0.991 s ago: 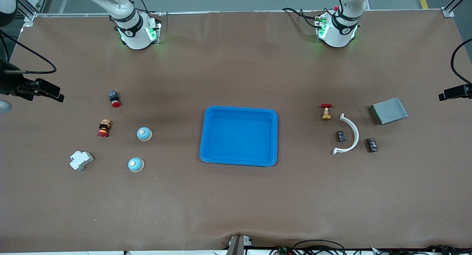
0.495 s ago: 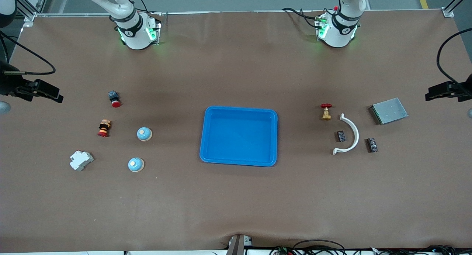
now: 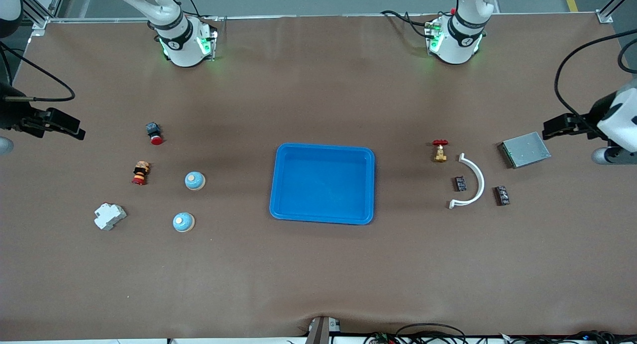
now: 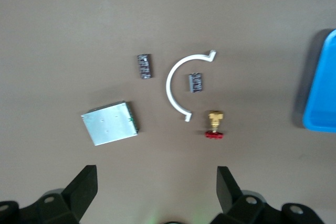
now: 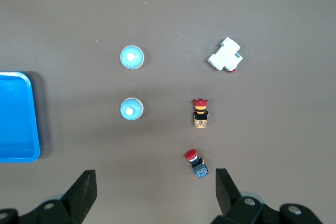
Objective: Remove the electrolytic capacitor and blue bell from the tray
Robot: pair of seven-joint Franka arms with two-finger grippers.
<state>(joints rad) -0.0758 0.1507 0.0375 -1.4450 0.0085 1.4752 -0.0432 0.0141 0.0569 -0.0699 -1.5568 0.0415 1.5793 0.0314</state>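
Toward either end of the bench (image 3: 318,284) from blue tray (image 3: 322,183): both claws gaping, empty; left claw (image 4: 156,195) over metal plate (image 3: 525,149), right claw (image 5: 152,195) high above bells (image 3: 195,180).

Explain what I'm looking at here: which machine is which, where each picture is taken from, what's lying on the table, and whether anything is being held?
Two robot arms stand at a brown table. The big picture is from a high camera that faces them. The other two are from cameras on the arms' wrists, looking down.

The left gripper is over its end of the table, beside the grey metal box. The right gripper is over the opposite end. Both are open and hold nothing.

In the middle lies an empty blue tray. Toward the right arm's end lie two blue bells, two red-capped push buttons and a white breaker. Toward the left arm's end lie two small dark capacitors, a white curved clip and a brass valve.
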